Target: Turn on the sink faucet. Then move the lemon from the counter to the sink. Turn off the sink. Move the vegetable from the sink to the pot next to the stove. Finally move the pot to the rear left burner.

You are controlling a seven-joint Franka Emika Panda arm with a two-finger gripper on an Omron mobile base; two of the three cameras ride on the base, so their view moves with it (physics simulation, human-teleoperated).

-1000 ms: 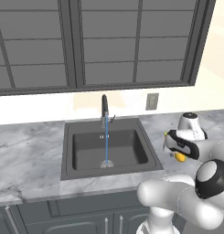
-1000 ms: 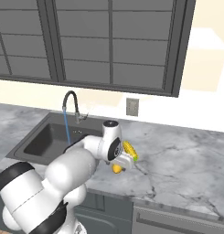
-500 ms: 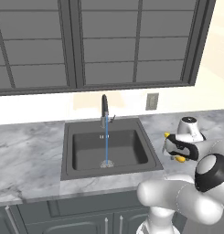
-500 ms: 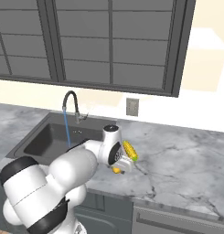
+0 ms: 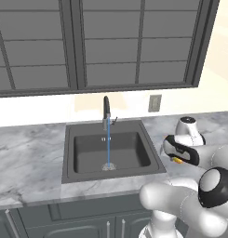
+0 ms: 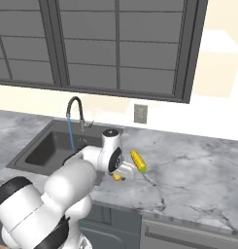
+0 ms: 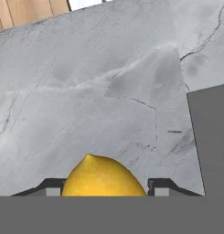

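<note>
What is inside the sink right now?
Inside the sink a thin blue stream of water falls from the sink faucet to the round drain. Nothing else shows on the visible floor; the near wall hides its front strip.

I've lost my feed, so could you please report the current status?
Gripper down at the counter, jaws either side of the lemon. Sink faucet running. Corn cob beside the lemon.

Matt marble-veined counter point(image 7: 109, 91), smooth yellow lemon point(image 7: 104, 179), dark matt sink point(image 5: 69, 155).
</note>
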